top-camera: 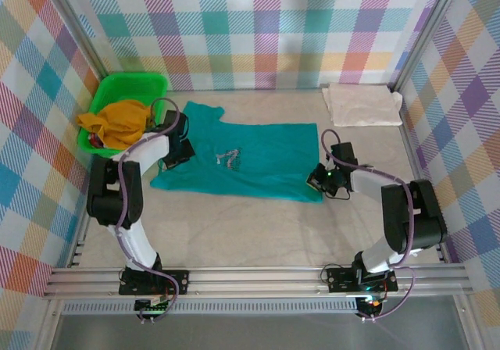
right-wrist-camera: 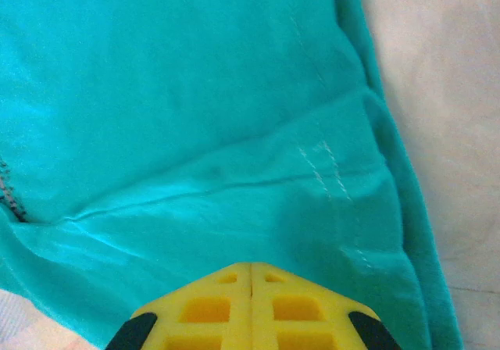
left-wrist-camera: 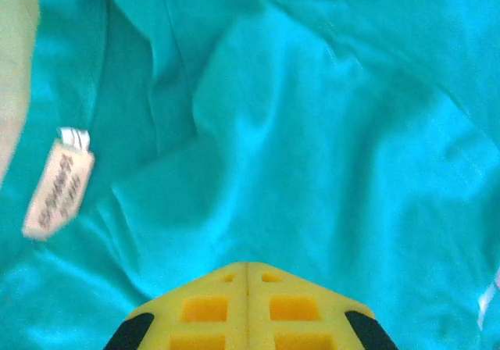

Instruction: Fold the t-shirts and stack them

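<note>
The teal t-shirt (top-camera: 250,158) lies spread flat mid-table, its silver print (top-camera: 228,158) facing up. My left gripper (top-camera: 180,148) sits over the shirt's left part, shut. In the left wrist view its yellow fingertips (left-wrist-camera: 248,266) meet just above rumpled teal cloth (left-wrist-camera: 312,131), near a white care label (left-wrist-camera: 58,190). My right gripper (top-camera: 316,180) is at the shirt's near right corner, also shut. Its tips (right-wrist-camera: 251,265) rest against the hem area (right-wrist-camera: 195,92). No cloth shows between either pair of fingers. The cream-white t-shirt (top-camera: 361,104) lies folded at the back right.
A green basket (top-camera: 129,80) stands at the back left with an orange garment (top-camera: 121,122) spilling over its left rim, close to my left arm. Bare table (top-camera: 258,233) stretches in front of the teal shirt. Plaid walls enclose the table on three sides.
</note>
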Robot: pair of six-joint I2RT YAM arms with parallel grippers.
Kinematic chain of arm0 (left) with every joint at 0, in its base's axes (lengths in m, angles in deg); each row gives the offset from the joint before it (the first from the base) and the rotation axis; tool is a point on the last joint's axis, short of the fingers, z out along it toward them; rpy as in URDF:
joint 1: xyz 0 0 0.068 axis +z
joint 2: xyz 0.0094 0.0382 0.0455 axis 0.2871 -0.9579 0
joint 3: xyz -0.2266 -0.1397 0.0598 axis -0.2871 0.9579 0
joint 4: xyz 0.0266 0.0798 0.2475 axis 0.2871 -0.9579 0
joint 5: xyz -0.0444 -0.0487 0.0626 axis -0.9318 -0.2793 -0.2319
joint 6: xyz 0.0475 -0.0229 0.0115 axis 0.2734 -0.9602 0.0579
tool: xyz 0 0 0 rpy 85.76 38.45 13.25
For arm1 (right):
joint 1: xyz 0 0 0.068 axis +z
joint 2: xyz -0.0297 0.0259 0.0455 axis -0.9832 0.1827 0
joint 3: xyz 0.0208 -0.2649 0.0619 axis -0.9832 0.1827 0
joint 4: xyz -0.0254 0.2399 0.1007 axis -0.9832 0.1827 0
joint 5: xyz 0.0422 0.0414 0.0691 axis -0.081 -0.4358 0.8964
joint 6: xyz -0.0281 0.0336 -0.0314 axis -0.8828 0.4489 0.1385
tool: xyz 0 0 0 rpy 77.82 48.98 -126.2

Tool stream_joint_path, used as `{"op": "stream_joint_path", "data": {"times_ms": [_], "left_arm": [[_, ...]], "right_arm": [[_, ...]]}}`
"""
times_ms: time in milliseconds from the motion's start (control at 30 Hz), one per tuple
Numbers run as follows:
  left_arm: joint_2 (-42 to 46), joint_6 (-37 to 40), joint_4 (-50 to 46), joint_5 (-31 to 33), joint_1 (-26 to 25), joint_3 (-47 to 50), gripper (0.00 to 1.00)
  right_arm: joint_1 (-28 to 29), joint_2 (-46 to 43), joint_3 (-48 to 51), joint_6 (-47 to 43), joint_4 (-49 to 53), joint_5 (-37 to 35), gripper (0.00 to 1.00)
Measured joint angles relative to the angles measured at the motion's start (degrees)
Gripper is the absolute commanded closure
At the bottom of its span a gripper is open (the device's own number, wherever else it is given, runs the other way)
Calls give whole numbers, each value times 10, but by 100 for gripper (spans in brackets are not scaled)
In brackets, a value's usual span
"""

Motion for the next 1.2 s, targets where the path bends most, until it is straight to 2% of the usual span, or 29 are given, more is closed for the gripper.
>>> {"op": "stream_joint_path", "data": {"times_ms": [200, 467, 667, 967, 1100, 1200], "left_arm": [[36, -27, 28, 0, -7, 84, 100], [52, -75, 86, -28, -7, 155, 100], [152, -118, 113, -61, -10, 267, 100], [315, -156, 45, -87, -31, 388, 100], [357, -151, -7, -89, -31, 390, 93], [362, -133, -46, -88, -31, 353, 91]], "right_arm": [[4, 8, -62, -30, 30, -12, 100], [10, 103, -112, -38, 33, 1, 100], [10, 108, -91, -26, 27, 5, 100], [6, 20, 10, 28, 28, 6, 100], [-3, -24, 32, 45, 59, -20, 100], [-13, -55, 34, 52, 80, -44, 100]]}}
